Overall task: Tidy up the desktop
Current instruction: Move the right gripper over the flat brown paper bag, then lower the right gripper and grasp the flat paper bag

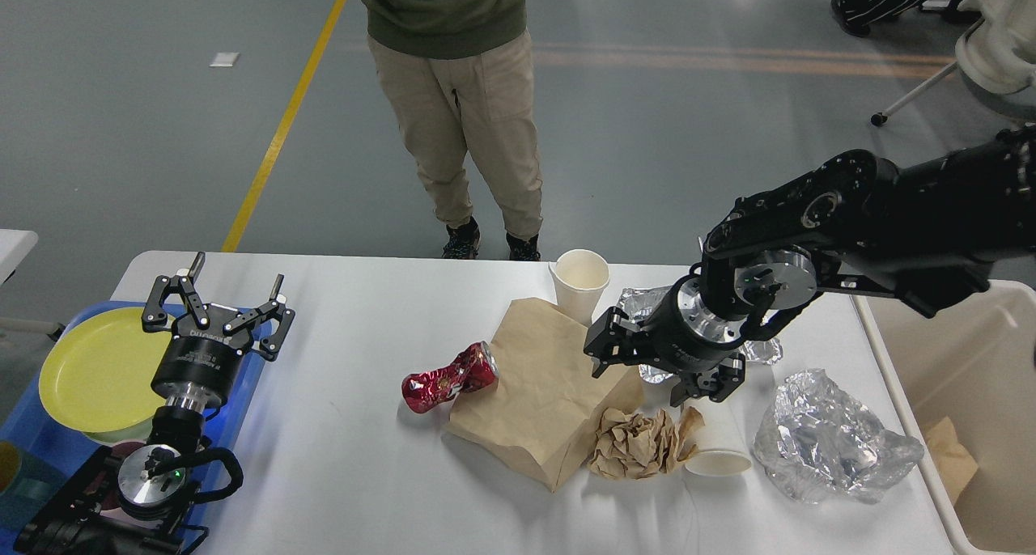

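The white desktop [348, 466] holds litter across its right half. A flattened brown paper bag [538, 389] lies in the middle, with a crushed red can [447, 377] at its left edge. A crumpled brown paper wad [635, 446] and a tipped paper cup [719, 451] sit at the bag's right, and crumpled foil [834, 450] lies further right. A paper cup [579, 284] stands upright at the back. My right gripper [652, 370] hangs open over the bag's right corner, hiding most of a foil tray [636, 300]. My left gripper [220, 298] is open and holds nothing, above the table's left side.
A blue tray [32, 450] with a yellow plate [89, 369] sits at the left edge, beside my left arm. A beige bin [955, 377] holding a scrap of brown paper stands past the right edge. A person [453, 94] stands at the far side.
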